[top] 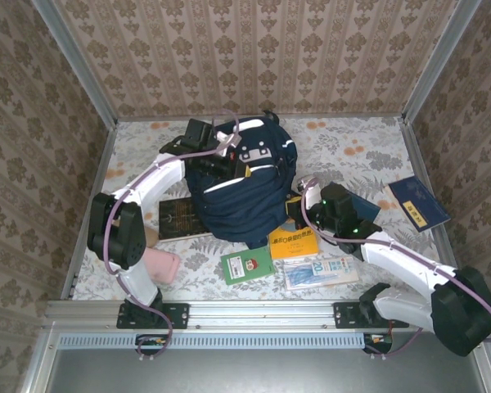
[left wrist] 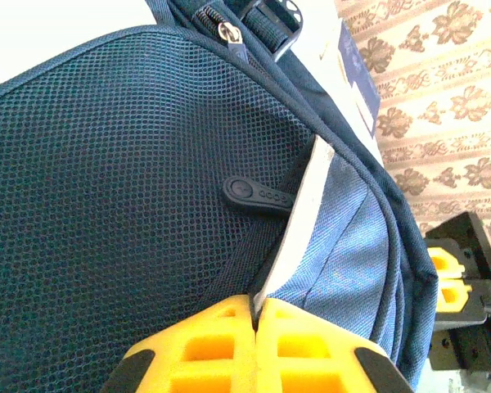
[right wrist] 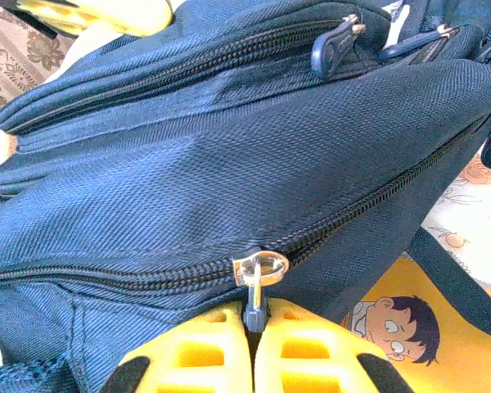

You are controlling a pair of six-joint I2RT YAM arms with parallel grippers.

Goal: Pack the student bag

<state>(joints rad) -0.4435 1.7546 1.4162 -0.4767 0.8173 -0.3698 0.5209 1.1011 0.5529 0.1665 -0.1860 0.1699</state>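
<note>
Left of the left jaws we see a pink case (top: pixel 159 264) and a dark book (top: pixel 180 218) lying on the bench (top: pixel 352 147). The left jaws are clenched on the backpack (top: pixel 241 196), pinching the lower end of its white stripe (left wrist: pixel 304 214). The mesh side panel (left wrist: pixel 106 213) spreads to their left, and a black rubber zip tab (left wrist: pixel 258 195) lies just above them. We find the backpack in the middle of the bench, between the two sets of jaws and touching both. The right jaws are clenched on a dark zip pull (right wrist: pixel 254 315), which hangs from a metal ring (right wrist: pixel 262 267) on the backpack's right side. Just on the near side of these jaws we see a yellow book (right wrist: pixel 409 327) with a cartoon boy poking out from under the backpack. Nearer the arm bases lie a green card (top: pixel 247 264) and a clear packet (top: pixel 321 273). Well off to the right of the right jaws lies a blue booklet (top: pixel 417 203).
</note>
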